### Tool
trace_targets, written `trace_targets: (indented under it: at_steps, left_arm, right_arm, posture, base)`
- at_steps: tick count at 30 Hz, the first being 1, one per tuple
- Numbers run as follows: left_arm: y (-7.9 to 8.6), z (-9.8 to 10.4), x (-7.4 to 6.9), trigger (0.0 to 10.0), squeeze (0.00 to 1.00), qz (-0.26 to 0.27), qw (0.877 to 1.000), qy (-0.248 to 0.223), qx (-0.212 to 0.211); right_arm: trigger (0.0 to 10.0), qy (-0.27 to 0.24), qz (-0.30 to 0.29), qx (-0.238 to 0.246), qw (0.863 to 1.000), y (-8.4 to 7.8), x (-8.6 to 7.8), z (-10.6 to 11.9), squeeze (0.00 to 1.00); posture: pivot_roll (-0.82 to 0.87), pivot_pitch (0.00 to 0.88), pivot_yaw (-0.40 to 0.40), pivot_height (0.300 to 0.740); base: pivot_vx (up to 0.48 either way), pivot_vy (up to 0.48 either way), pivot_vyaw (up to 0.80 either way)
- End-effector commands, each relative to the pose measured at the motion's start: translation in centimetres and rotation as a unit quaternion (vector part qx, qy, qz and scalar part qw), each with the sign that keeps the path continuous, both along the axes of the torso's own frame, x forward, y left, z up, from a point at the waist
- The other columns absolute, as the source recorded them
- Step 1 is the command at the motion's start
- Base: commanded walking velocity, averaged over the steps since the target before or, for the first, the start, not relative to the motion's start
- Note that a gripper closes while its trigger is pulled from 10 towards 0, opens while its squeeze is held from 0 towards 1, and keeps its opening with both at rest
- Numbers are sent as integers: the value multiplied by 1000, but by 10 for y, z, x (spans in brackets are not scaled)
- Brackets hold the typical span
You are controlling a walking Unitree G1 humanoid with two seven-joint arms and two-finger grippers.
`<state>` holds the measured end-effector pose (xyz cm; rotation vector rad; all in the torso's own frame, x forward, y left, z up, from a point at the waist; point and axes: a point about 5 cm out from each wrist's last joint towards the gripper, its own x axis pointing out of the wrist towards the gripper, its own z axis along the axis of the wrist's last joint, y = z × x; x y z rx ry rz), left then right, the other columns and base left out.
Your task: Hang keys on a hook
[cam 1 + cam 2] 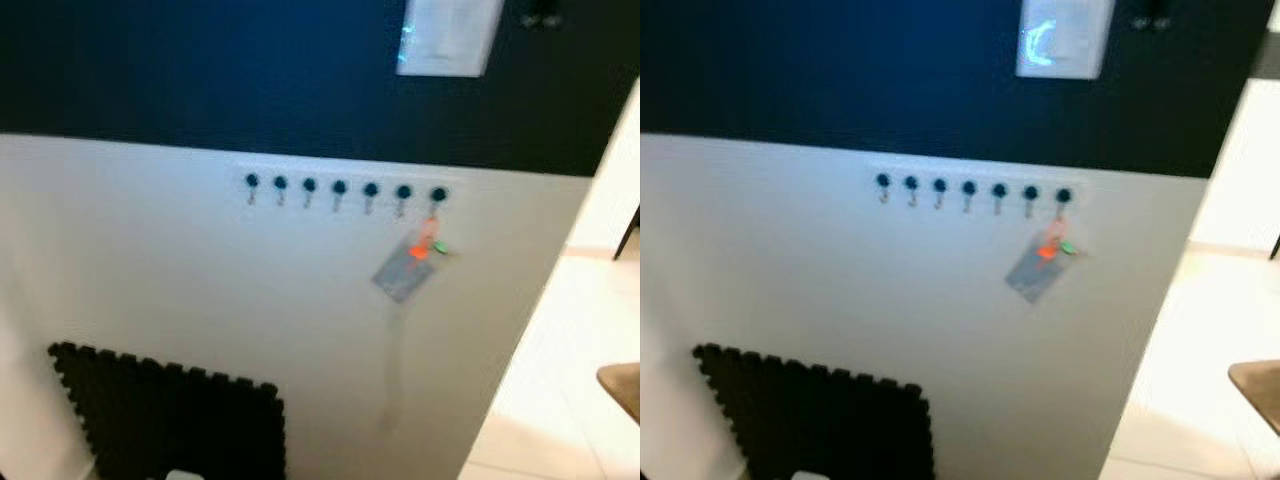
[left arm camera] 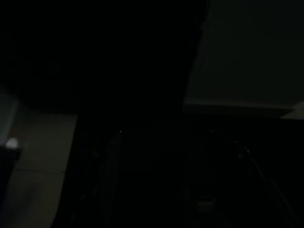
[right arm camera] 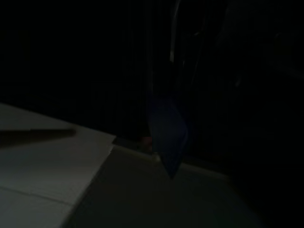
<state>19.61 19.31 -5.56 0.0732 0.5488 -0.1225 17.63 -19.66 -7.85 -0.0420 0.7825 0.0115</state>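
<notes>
A row of several dark-knobbed hooks (image 1: 340,188) runs across the white lower part of a wall. A key bunch (image 1: 428,243) with orange and green pieces and a grey card tag (image 1: 402,271) hangs from the rightmost hook (image 1: 438,195). The tag rests tilted against the wall. Both arms are moving. The left wrist view is very dark, with a pale wall and a strip of floor just made out. In the dim right wrist view a dark bluish flat shape (image 3: 167,135) hangs over a pale floor.
The wall's upper part is dark blue, with a white panel (image 1: 447,35) mounted above the hooks. A black foam mat (image 1: 170,415) leans low on the wall at the left. Pale tiled floor (image 1: 560,370) opens past the wall's right corner, with a brown object (image 1: 622,385) at the edge.
</notes>
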Motion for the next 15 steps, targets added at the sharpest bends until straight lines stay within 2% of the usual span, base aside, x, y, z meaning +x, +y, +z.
trace_targets:
  at_steps: [1,3,6,8,10,12,13,14,15]
  left_arm:
    - [3,1,1,10000,0,-3,1000,1,5]
    - [3,1,2,10000,0,-3,1000,-1,4]
    - [2,4,5,10000,0,-5,1000,-13,3]
    - [1,5,5,10000,0,-5,1000,-17,3]
    - [1,8,8,10000,0,-5,999,-32,5]
    - [-1,12,13,10000,0,-6,999,-50,-5]
    - [-1,12,13,10000,0,-6,999,-50,-5]
    - [-4,17,16,10000,0,-17,997,-68,-14]
    - [-5,18,17,10000,0,-21,997,-72,-16]
  right_arm:
    - [10000,3,-2,3,1000,1,-2,-1,0]
    - [10000,-1,-1,3,1000,1,0,0,0]
    - [10000,-34,-3,7,999,3,12,7,0]
    - [10000,-41,-5,9,999,3,15,9,0]
    - [10000,-70,-8,20,997,4,26,16,0]
    - [10000,-126,4,47,991,9,42,30,0]
    - [10000,-126,4,47,991,9,42,30,0]
    - [10000,-182,28,60,981,14,56,45,0]
    - [10000,-200,35,65,977,15,61,50,0]
  posture:
    - [55,35,-19,740]
    - [56,34,-21,740]
    - [56,31,-22,740]
    - [56,31,-22,740]
    - [58,29,-23,740]
    - [59,32,-23,740]
    - [59,32,-23,740]
    - [58,35,-22,740]
    - [58,39,-20,740]
  base:
    - [0,0,0]
    - [0,0,0]
    - [0,0,0]
    - [0,0,0]
    - [0,0,0]
    - [0,0,0]
    - [0,0,0]
    - [0,0,0]
    - [0,0,0]
